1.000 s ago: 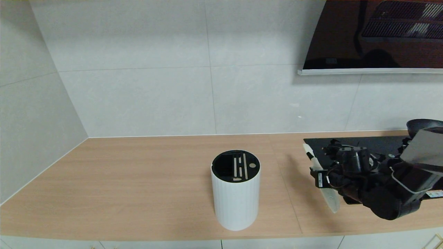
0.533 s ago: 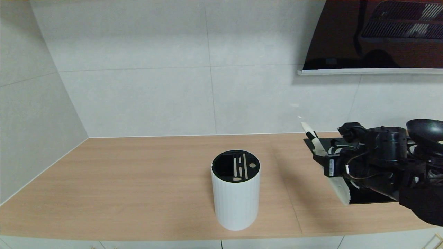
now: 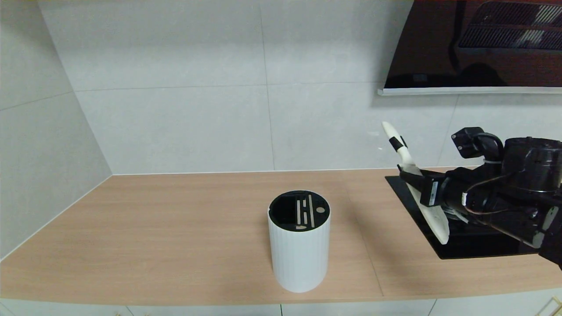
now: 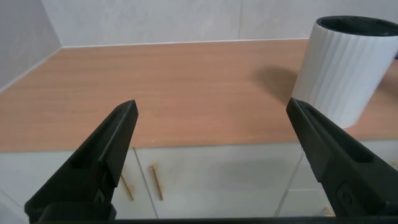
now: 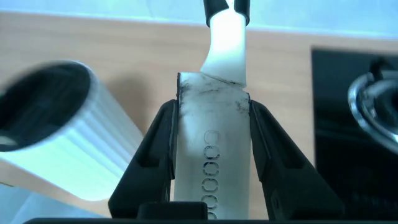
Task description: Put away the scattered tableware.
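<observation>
Right pincer [image 3: 418,185] clamps a white knife [image 3: 435,218] aloft, tilted, at the black cooktop's [image 3: 465,250] edge; left pincer [image 4: 211,113] gapes open near the tabletop's [image 3: 175,228] white holder [image 3: 299,252].

Up it goes: the right pincer [image 3: 415,180], clamped on the white knife [image 3: 407,159], has climbed off the table and eased slightly farther from the white holder [image 3: 299,239] (handle now higher, blade slanting down).

knife [image 5: 211,124] handle end beyond the right wrist view's edge; white holder [image 5: 62,146] there blurred
</observation>
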